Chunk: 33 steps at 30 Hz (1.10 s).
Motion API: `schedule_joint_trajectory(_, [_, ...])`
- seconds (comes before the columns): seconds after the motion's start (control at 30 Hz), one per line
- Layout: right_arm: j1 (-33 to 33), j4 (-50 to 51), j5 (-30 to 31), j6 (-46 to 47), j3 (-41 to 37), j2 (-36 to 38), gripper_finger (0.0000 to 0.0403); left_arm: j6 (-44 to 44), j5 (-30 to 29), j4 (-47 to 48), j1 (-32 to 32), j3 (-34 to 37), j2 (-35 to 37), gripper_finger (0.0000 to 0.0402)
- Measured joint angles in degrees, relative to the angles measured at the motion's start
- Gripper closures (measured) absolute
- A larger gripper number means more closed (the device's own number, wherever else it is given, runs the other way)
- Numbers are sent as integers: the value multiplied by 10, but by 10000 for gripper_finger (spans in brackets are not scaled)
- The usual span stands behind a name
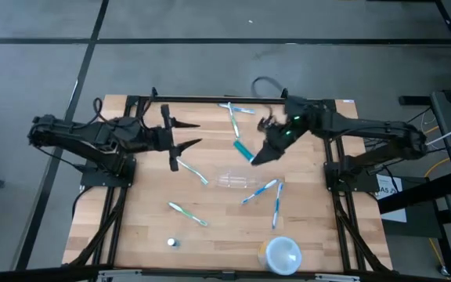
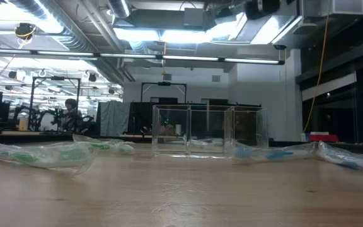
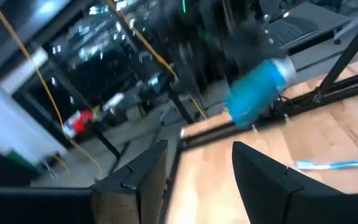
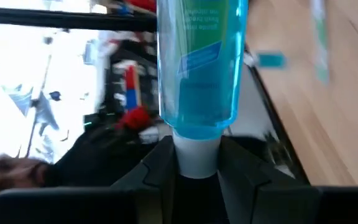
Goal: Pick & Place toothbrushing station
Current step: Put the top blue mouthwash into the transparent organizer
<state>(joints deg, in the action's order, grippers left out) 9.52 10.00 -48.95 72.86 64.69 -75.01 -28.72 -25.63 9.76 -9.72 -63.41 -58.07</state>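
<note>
The clear toothbrushing station (image 1: 237, 182) stands on the wood near the table's middle; the low view shows its see-through compartments (image 2: 207, 132). My right gripper (image 1: 254, 157) is just beyond its far side, shut on a blue toothpaste tube (image 1: 243, 149). My left gripper (image 1: 196, 134) is open and empty at the far left, fingers pointing toward the table's right; its wrist view shows the tube (image 3: 260, 90) ahead of it. Several toothbrushes lie around the station, one (image 1: 261, 190) right beside it. My right gripper pinches the tube's white cap end (image 4: 196, 155) between its two fingers (image 4: 157, 165). The blue body (image 4: 201, 62) sticks straight out beyond the fingertips, in line with them. The tube is lifted clear of the table, its free end toward the far left.
Loose toothbrushes lie at the far middle (image 1: 233, 117), left of the station (image 1: 194, 171), near left (image 1: 186, 211) and right (image 1: 276, 207). A round white cup (image 1: 282, 254) stands near the front edge, and a small round object (image 1: 173, 243) lies at the near left.
</note>
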Motion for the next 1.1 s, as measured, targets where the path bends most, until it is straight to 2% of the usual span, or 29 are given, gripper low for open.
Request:
schedule_joint_trajectory(0.07, [0, 32, -6, -14, -1, -27, 309, -21, 11, 32, -1, -36, -18, 225])
schedule_joint_trajectory(0.17, [0, 27, -1, -30, -1, -65, 309, -19, 36, 127, -1, -94, -51, 225])
schedule_joint_trajectory(0.3, [-1, -32, 12, -28, -1, -106, 309, -5, 64, 279, -1, -159, -96, 225])
schedule_joint_trajectory(0.4, [0, -95, 35, -13, -1, -127, 309, -5, 71, 356, -4, -177, -120, 225])
schedule_joint_trajectory(0.6, [-1, -257, 44, 51, 0, -146, 309, -37, 76, 365, -20, -180, -127, 225])
schedule_joint_trajectory(0.77, [-6, -258, 33, 81, 0, -146, 309, -73, 79, 361, -22, -180, -127, 225])
schedule_joint_trajectory(1.1, [-36, -249, 30, 79, 41, -147, 309, -71, 83, 324, -21, -180, -128, 225])
